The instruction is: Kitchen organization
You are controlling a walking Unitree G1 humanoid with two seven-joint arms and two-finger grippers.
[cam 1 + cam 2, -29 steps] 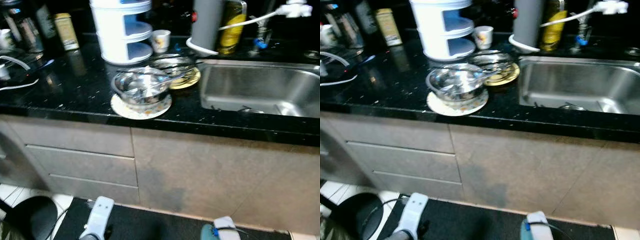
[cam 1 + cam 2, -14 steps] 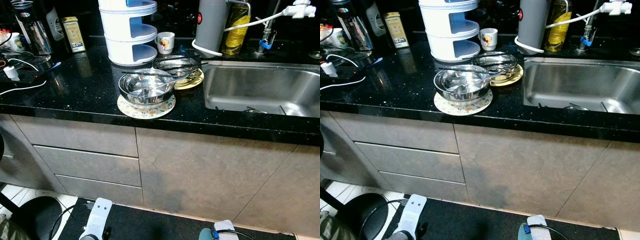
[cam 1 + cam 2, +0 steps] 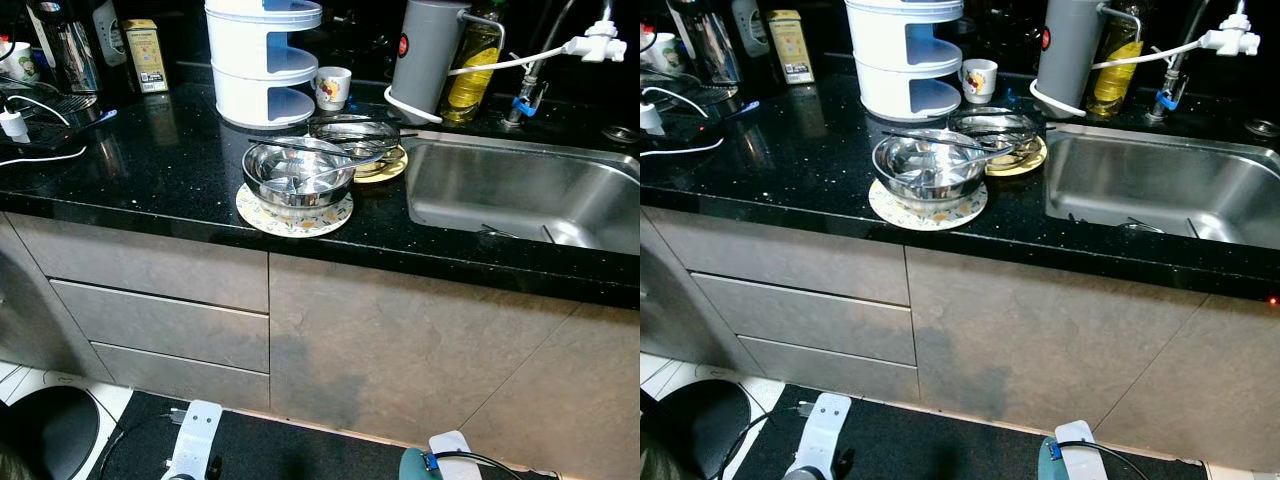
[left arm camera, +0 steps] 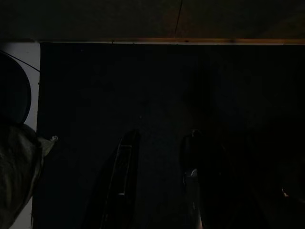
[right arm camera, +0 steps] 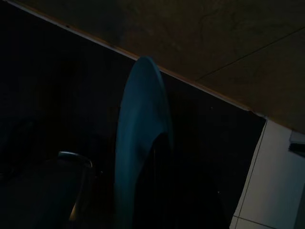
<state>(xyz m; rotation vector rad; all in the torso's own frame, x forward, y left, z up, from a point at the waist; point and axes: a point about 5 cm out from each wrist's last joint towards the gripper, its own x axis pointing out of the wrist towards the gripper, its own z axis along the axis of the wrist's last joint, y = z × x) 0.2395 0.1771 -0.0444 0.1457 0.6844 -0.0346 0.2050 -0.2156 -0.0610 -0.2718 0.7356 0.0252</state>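
A steel bowl (image 3: 297, 176) holding utensils sits on a floral plate (image 3: 293, 213) near the front of the black counter (image 3: 150, 170). Behind it a second steel dish (image 3: 352, 131) rests on a yellow plate (image 3: 385, 167). The steel sink (image 3: 520, 190) lies to the right. Both arms hang low in front of the cabinets. In the left wrist view my left gripper (image 4: 161, 136) is open over a dark mat. My right gripper (image 5: 119, 191) is shut on a teal plate (image 5: 140, 143) (image 3: 412, 467), whose edge also shows by the right wrist.
A white and blue tiered rack (image 3: 262, 60), a small cup (image 3: 332, 87), a grey flask (image 3: 428, 55), an oil bottle (image 3: 475, 60) and a tap (image 3: 590, 30) line the back. Cables and a charger (image 3: 15, 125) lie at the left. Drawers (image 3: 150, 320), a black mat (image 3: 280, 450) and a black stool (image 3: 45, 445) are below.
The camera has steadied and shifted, so the counter is sharper and sits a little differently in the frame. The dishes have not moved and both arms still hang low.
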